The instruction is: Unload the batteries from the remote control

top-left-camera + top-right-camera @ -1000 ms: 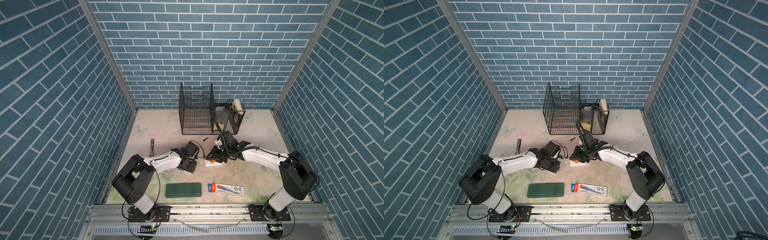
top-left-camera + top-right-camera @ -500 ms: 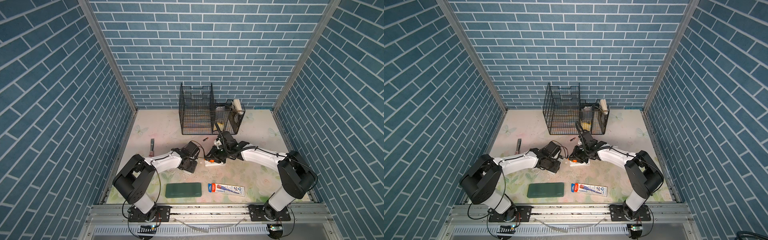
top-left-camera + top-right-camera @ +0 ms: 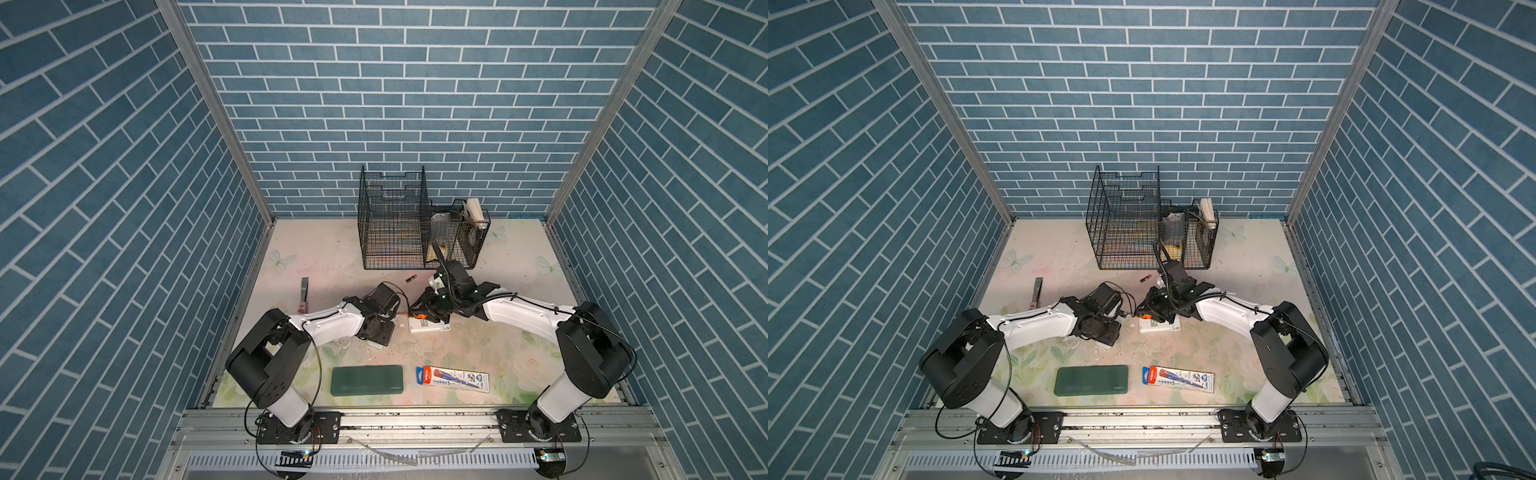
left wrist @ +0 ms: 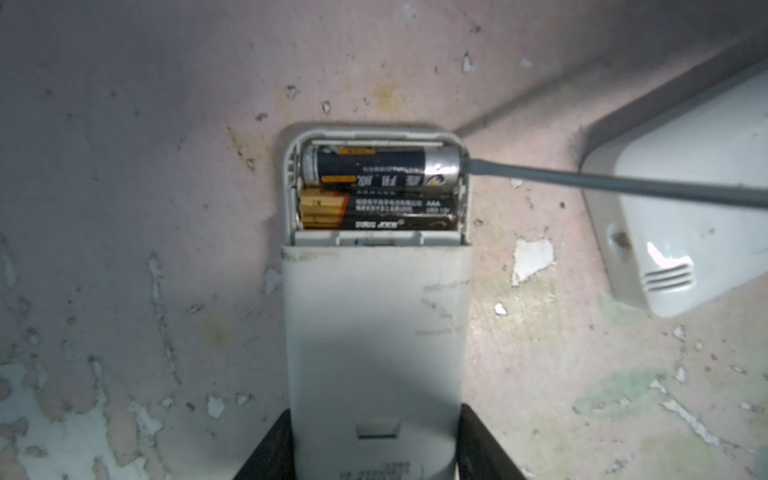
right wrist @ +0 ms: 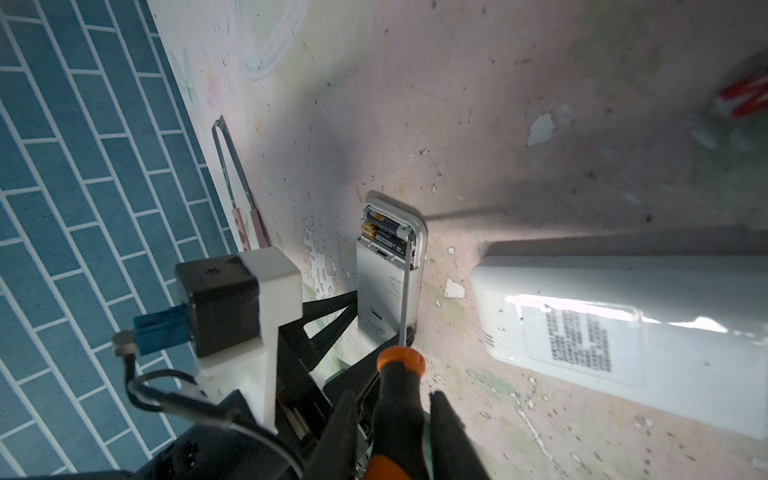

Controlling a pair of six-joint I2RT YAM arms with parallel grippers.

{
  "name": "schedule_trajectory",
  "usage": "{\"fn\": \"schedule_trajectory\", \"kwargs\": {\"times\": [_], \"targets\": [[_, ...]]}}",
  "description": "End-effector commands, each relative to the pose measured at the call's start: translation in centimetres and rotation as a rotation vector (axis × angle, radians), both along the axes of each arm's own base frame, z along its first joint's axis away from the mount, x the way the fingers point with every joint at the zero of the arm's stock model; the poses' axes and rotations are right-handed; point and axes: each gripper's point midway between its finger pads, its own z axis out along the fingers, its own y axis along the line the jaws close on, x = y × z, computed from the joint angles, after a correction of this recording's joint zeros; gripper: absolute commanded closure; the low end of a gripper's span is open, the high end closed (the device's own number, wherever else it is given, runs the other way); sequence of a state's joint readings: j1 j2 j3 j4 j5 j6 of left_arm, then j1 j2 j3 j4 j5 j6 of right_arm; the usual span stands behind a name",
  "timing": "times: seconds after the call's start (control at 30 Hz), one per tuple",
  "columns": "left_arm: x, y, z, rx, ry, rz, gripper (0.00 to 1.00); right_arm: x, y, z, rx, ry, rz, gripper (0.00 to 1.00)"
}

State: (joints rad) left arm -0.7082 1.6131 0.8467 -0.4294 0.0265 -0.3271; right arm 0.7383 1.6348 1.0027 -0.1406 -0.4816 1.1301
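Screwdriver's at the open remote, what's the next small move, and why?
Probably lever the screwdriver tip upward: it sits at the silver end of the blue-and-silver battery, which lies seated in the open bay, and the left tool clamps the remote.

- Both top views look steeply down from high over the front of the table, facing the back wall; they share nearly the whole scene.
- The left wrist view sits close above the remote control, looking along its length.
- The right wrist view looks down the screwdriver from farther back at that same remote control, so both wrist views share it.
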Motion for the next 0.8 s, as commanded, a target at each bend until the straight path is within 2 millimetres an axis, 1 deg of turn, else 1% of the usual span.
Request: {"fn": "schedule_trajectory", "kwargs": {"times": [0.0, 0.2, 0.3, 0.4, 0.47, 0.53, 0.6, 0.67, 0.77], "targets": [[-2.8, -0.4, -3.3, 0.014, 0.111, -0.091, 0.66, 2.0, 2.2, 5.7, 0.18, -0.18, 0.001, 1.0], [-2.8, -0.4, -3.4, 0.017, 0.112, -0.091, 0.66, 2.0, 1.6, 6.0, 0.165, -0.189, -0.014, 1.0], [-2.8, -0.3, -3.2, 0.02, 0.11, -0.087, 0.66, 1.8, 0.7, 5.3, 0.128, -0.181, -0.03, 1.0], [-2.7, -0.1, -2.9, 0.027, 0.1, -0.081, 0.64, 1.6, -0.5, 3.8, 0.079, -0.164, -0.049, 1.0], [-2.6, 0.2, -2.5, 0.042, 0.097, -0.069, 0.59, 1.4, -1.3, 2.7, 0.05, -0.15, -0.06, 1.0], [-2.7, 0.6, -2.3, 0.058, 0.097, -0.052, 0.5, 1.3, -2.1, 1.7, 0.029, -0.141, -0.071, 1.0], [-2.8, 1.3, -2.1, 0.08, 0.097, -0.024, 0.44, 1.2, -2.7, 1.1, 0.012, -0.137, -0.075, 1.0], [-3.0, 2.0, -2.2, 0.103, 0.096, 0.012, 0.4, 1.2, -3.1, 0.9, -0.009, -0.143, -0.07, 1.0], [-3.1, 2.9, -2.2, 0.122, 0.086, 0.071, 0.36, 1.1, -3.5, 1.4, -0.02, -0.164, -0.068, 1.0]]}}
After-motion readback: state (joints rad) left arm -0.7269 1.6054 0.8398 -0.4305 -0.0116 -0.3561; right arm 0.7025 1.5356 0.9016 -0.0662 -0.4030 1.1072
